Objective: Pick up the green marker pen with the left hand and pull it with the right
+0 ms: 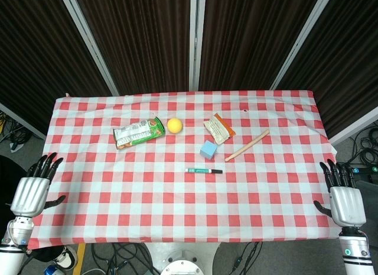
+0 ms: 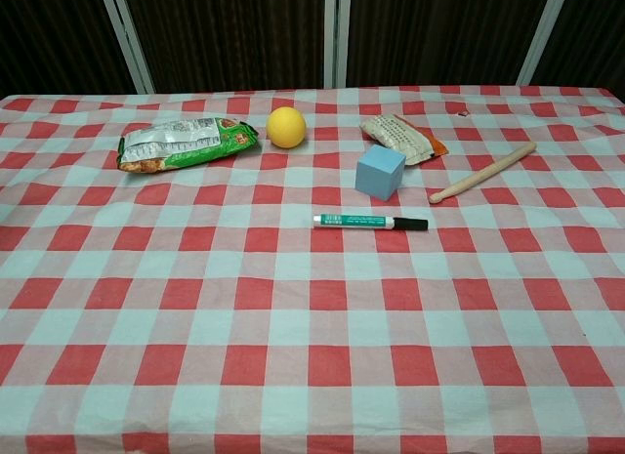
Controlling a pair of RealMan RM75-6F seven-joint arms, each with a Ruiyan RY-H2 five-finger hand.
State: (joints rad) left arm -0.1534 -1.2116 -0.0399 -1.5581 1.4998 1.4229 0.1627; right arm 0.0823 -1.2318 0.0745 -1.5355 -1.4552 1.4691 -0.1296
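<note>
The green marker pen lies flat near the middle of the red-checked table, its black cap pointing right. My left hand hangs open off the table's left edge, fingers spread, holding nothing. Off the right edge my right hand is also open and empty. Both hands are far from the pen. The chest view shows neither hand.
Behind the pen sit a light blue cube, a yellow ball, a green snack bag, an orange-edged packet and a wooden stick.
</note>
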